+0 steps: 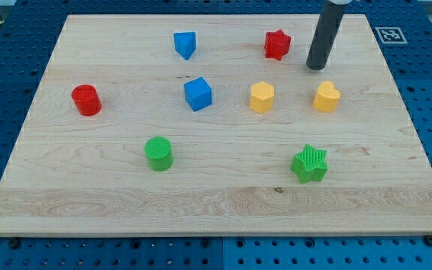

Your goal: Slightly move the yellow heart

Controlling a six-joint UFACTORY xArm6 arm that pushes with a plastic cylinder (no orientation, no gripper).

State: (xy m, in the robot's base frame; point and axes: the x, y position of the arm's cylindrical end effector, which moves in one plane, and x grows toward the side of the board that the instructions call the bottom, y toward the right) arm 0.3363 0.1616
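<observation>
1. Landmark: yellow heart [326,97], flat on the wooden counter [216,199], toward the view's right, upper half.
2. My tip [317,67] sits just above the yellow heart toward the view's top, slightly to its left. Small gap, not touching.
3. End effector: a plain dark rod [326,34], with nothing to spread or pinch; it holds nothing.
4. Yellow hexagon-like block [262,97]: left of the heart, same row, apart from it.
5. Blue cube [198,94]: further left in that row, past the yellow block.
6. Red star [277,44]: up and left of the heart, left of the rod.
7. Blue wedge-like block [185,44]: far up-left of the heart; shape unclear.
8. Red cylinder [86,100]: far left of the heart, near the counter's left edge.
9. Green star [309,163]: below the heart, slightly left, well apart.
10. Green cylinder [158,154]: down and far left of the heart.
</observation>
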